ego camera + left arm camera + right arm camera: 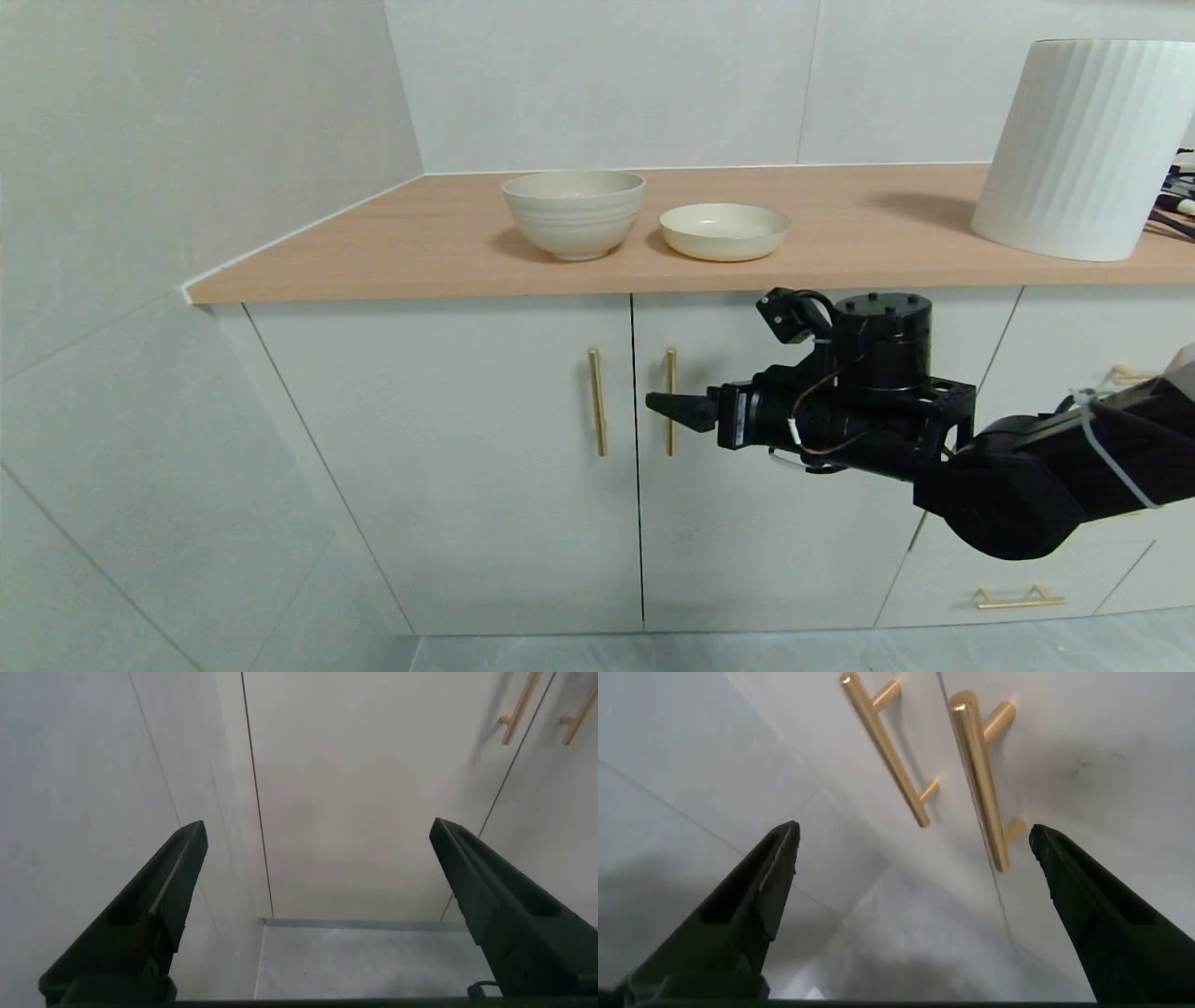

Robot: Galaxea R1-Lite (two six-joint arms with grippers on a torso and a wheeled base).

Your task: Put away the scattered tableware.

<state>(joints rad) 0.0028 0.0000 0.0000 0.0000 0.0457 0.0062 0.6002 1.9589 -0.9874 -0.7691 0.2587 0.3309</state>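
Bowl, dish on counter; right fingers apart near cabinet handle; left fingers apart

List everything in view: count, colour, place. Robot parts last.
bowl: one, beige, deep, on the countertop, left of the dish.
dish: one, cream, shallow, on the countertop.
ribbed container: one, white, at the countertop's right end.
countertop: one, wood-toned, above the cabinet doors.
cabinet doors: two, white, shut.
door handles: two, brass, upright, flanking the door seam.
drawer handles: two, brass, at right; the upper is partly hidden.
right gripper: one, black, open, facing the door handles.
left gripper: one, black, open, facing a cabinet panel near the floor.
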